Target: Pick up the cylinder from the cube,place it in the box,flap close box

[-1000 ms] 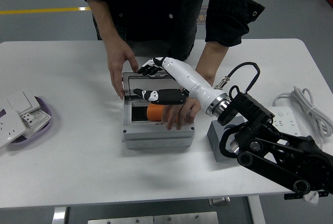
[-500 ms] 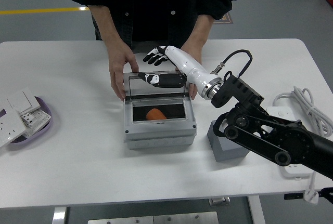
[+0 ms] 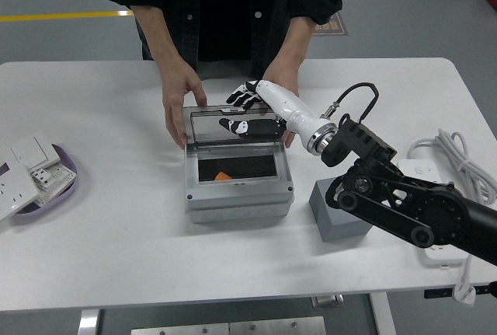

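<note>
The grey box (image 3: 237,195) stands at the table's middle. Its clear lid (image 3: 233,127) stands open behind the opening. Inside, only a small piece of the orange cylinder (image 3: 222,176) shows at the opening's front edge. The grey cube (image 3: 338,211) sits right of the box with nothing on it. My right hand (image 3: 247,109), white and black, lies against the lid's top edge. Its fingers (image 3: 242,94) are spread behind the lid, the thumb is at the lid's face, and it holds nothing. A person's hand (image 3: 178,106) steadies the box's back left corner; the other hand (image 3: 281,78) is behind my wrist.
A purple dish with white switch plates (image 3: 35,176) sits at the left edge. A white power strip with a coiled cable (image 3: 458,168) lies at the right. My black forearm (image 3: 404,203) crosses above the cube. The person stands close against the far edge.
The person's hand has left the box and drawn back behind the lid. My right hand has moved further down, and less of the orange cylinder shows.
</note>
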`<state>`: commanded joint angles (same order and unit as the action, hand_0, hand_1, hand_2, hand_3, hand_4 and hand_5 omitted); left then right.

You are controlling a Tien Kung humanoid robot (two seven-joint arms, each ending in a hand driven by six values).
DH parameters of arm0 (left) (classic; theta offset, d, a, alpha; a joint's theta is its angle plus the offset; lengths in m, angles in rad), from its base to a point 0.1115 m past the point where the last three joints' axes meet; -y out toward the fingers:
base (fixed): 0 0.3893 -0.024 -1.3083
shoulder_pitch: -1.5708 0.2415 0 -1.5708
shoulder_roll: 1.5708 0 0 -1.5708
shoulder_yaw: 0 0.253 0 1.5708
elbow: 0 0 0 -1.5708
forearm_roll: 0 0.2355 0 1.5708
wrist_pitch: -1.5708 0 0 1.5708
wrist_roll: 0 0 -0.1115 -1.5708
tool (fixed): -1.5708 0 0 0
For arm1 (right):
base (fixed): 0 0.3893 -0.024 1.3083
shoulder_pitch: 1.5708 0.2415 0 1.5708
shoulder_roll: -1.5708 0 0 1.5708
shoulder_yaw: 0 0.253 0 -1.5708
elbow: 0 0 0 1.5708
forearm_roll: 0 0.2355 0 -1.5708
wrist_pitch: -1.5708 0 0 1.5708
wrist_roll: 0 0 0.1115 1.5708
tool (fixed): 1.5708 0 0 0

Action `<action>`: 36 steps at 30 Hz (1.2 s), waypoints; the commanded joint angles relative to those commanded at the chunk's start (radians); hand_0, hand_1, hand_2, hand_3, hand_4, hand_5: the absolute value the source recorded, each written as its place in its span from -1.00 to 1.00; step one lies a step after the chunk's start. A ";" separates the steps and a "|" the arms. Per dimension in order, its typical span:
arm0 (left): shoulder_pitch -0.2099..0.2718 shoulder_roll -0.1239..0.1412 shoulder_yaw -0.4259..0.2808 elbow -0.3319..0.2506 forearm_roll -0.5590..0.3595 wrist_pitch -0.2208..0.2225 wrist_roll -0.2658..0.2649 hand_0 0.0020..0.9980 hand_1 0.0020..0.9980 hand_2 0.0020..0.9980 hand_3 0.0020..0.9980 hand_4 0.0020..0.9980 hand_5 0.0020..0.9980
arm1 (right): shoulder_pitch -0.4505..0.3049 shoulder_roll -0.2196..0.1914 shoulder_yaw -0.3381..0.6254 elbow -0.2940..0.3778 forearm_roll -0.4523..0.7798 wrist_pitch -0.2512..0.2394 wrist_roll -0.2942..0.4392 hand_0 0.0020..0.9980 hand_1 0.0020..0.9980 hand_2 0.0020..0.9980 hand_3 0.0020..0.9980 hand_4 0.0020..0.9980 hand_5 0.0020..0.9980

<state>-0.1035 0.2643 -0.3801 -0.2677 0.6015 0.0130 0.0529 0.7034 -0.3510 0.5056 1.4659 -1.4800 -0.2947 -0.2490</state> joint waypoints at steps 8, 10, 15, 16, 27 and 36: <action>0.000 0.001 -0.032 -0.006 0.028 -0.001 0.001 0.19 0.25 0.24 0.27 0.40 -0.53 | -0.072 -0.093 -0.014 0.161 -0.048 0.003 -0.029 0.40 0.26 0.29 0.27 0.56 -0.05; 0.000 0.001 -0.035 -0.007 0.031 -0.001 0.001 0.19 0.25 0.24 0.27 0.40 -0.53 | -0.089 -0.107 -0.018 0.183 -0.045 0.000 -0.029 0.40 0.26 0.29 0.27 0.56 -0.05; 0.000 0.001 -0.050 -0.009 0.042 -0.001 0.000 0.19 0.25 0.24 0.27 0.40 -0.53 | -0.130 -0.117 -0.026 0.180 -0.004 -0.014 -0.013 0.30 0.26 0.30 0.27 0.53 -0.06; 0.000 0.001 -0.054 -0.010 0.045 -0.001 0.000 0.19 0.25 0.24 0.27 0.40 -0.53 | -0.138 -0.118 -0.025 0.176 0.008 -0.018 -0.008 0.30 0.26 0.30 0.27 0.53 -0.06; 0.003 0.002 -0.061 -0.008 0.046 -0.001 -0.002 0.19 0.25 0.23 0.27 0.40 -0.54 | -0.246 -0.198 0.098 0.256 0.130 -0.041 0.062 0.28 0.26 0.29 0.27 0.48 -0.05; 0.018 0.008 -0.030 0.004 0.011 0.004 -0.004 0.19 0.25 0.24 0.27 0.40 -0.54 | -0.435 -0.244 0.381 0.311 0.273 -0.073 0.192 0.28 0.26 0.29 0.28 0.46 -0.05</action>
<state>-0.0853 0.2725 -0.4098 -0.2638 0.6123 0.0170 0.0487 0.2685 -0.5955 0.8863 1.7774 -1.2068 -0.3674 -0.0567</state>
